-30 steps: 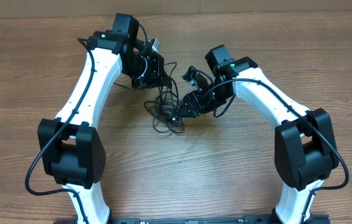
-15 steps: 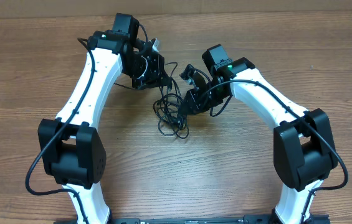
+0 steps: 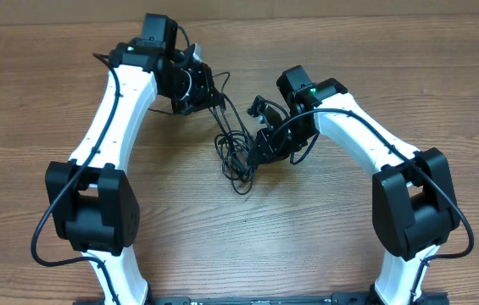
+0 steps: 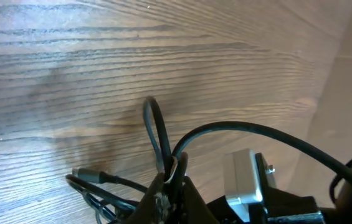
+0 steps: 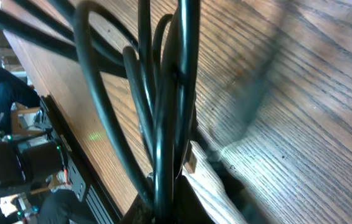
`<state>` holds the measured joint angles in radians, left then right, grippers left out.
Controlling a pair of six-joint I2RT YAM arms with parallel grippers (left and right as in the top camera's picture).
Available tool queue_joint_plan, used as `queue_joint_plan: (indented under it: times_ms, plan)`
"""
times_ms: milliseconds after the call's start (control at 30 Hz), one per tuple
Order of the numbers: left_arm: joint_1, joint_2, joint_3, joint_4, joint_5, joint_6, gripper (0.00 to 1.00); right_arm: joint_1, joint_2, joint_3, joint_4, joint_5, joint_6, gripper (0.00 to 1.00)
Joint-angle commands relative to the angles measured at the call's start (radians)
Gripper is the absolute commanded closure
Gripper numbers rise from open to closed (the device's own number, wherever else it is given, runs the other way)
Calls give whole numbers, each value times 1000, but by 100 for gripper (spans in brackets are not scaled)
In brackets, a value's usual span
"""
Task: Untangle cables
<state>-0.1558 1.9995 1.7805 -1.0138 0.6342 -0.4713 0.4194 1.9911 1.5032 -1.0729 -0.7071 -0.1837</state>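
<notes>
Now clamped on the cables with right gripper; hauling a loop away with clenched left gripper. Stretches tangle taut; likely loosening.

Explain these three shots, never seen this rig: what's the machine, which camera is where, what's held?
Two white-and-black robot arms stand at a wooden table, each ending in a two-finger gripper. The wide picture looks straight down from above; the other two come from cameras on the wrists, looking past each arm's own fingers. Between the arms is a tangle of thin black cables. The left gripper is shut on one cable loop, seen close in its wrist view; the right gripper is shut on a bunch of strands.
</notes>
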Motion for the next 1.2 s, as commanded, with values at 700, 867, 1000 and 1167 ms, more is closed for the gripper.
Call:
queue_joint_plan:
  times_ms: [700,867,1000,1167]
  plan:
    - [18,8,6,-246,-357,143,21,2,3,-6,47,152,258,96]
    - [19,8,6,-277,-428,149,5,2,3,-6,54,302,353,94]
    - [20,8,6,-287,-483,117,0,2,3,-6,54,311,359,90]
    - [23,8,6,-229,-369,115,1,2,3,-6,53,311,359,90]
